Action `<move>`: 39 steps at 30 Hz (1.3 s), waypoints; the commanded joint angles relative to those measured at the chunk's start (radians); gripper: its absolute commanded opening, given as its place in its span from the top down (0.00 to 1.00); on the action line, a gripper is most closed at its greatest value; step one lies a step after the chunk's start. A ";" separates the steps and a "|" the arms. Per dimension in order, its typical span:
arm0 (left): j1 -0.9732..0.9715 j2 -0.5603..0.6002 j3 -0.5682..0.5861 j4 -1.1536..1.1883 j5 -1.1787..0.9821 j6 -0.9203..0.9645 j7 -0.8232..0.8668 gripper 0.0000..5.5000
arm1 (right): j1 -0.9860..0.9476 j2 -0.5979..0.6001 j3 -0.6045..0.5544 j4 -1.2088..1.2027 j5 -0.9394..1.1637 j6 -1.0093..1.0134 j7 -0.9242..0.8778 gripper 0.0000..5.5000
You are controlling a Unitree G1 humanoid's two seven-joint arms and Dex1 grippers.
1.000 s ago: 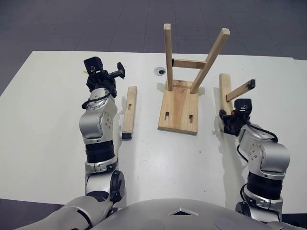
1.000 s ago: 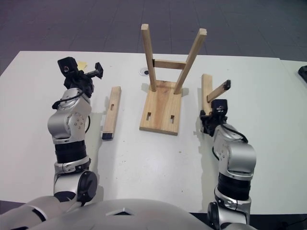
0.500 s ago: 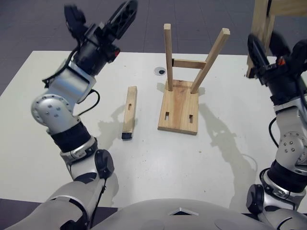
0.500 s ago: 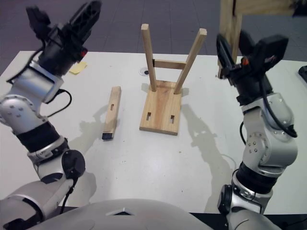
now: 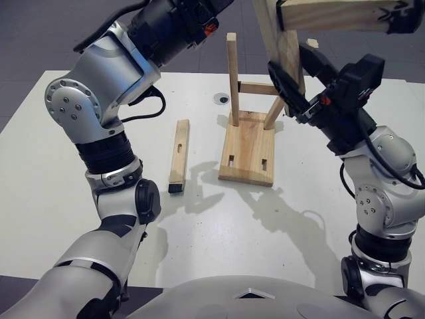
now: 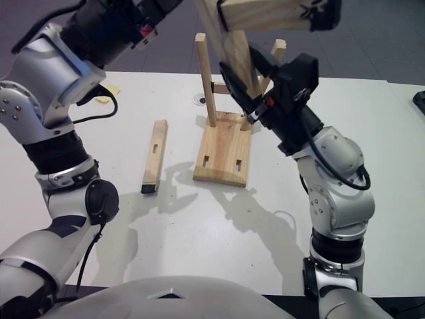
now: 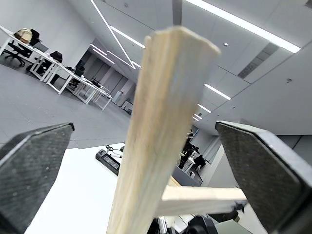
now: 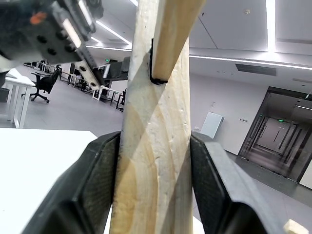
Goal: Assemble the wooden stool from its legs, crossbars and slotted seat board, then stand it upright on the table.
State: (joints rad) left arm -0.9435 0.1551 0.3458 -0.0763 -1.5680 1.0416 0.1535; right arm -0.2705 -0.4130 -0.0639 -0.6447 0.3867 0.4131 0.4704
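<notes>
The right hand (image 8: 153, 146) clamps a leg (image 5: 282, 46) with its crossbar (image 5: 332, 14), held steeply upright above the seat board (image 5: 247, 149) on the tabletop (image 5: 66, 166); the left hand (image 7: 146, 161) gapes wide around that leg, untouching. The board's empty slots (image 5: 231, 160) lie below, at its near end

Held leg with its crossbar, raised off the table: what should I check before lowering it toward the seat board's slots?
1. Right jaws shut on the held leg: ok.
2. Left jaws gripping it too: not ok, open on either side of it.
3. Two near slots in the seat board empty: ok.
4. Standing legs fully seated in the board: cannot tell.
5. Loose leg lying apart from the board: ok.
</notes>
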 commanded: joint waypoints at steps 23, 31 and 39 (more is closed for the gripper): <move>0.083 0.110 -0.093 -0.005 0.141 -0.109 -0.059 0.78 | 0.028 -0.027 0.086 0.074 -0.157 -0.108 0.012 0.62; 0.163 0.131 -0.223 -0.056 0.401 -0.152 -0.156 0.81 | 0.035 -0.030 0.112 0.103 -0.217 -0.123 0.013 0.62; 0.222 0.085 -0.193 -0.119 0.511 -0.263 -0.194 0.81 | 0.210 -0.104 0.080 0.146 -0.200 -0.100 0.097 0.39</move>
State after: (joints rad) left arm -0.7307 0.2493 0.1345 -0.1535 -1.0799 0.8095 -0.0321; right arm -0.1331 -0.4792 0.0465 -0.5166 0.1682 0.3046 0.5343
